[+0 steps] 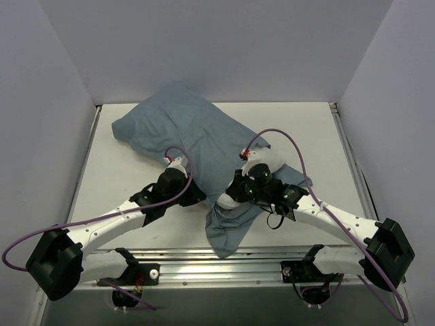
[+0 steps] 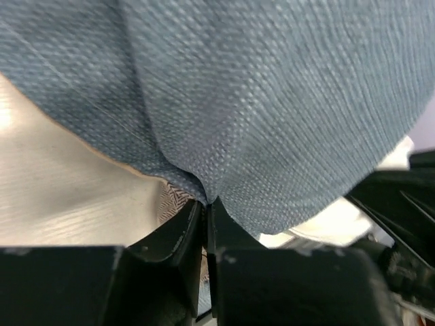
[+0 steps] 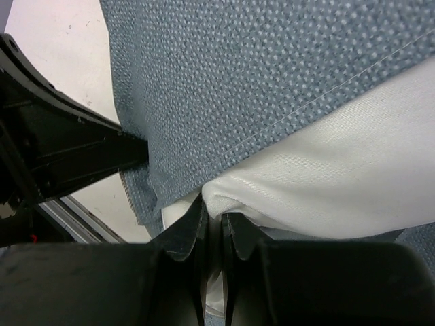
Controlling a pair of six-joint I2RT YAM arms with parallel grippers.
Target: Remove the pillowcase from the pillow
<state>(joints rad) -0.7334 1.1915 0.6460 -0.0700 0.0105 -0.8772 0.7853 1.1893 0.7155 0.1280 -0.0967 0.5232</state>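
The pillowcase point(image 1: 183, 129) lies grey-blue side out across the middle of the table, a loose flap hanging toward the near edge. The white pillow point(image 1: 275, 161) pokes out of it at the right. My left gripper point(image 1: 197, 199) is shut on a fold of the pillowcase point(image 2: 272, 102) at its near left edge. My right gripper point(image 1: 234, 195) is shut on a pinch of the white pillow point(image 3: 326, 176) where it emerges from the pillowcase point(image 3: 238, 75). The left arm point(image 3: 61, 149) shows beside it.
The white table point(image 1: 122, 170) is walled by white panels at back and sides. A metal rail point(image 1: 224, 261) runs along the near edge between the arm bases. Purple cables loop over both arms.
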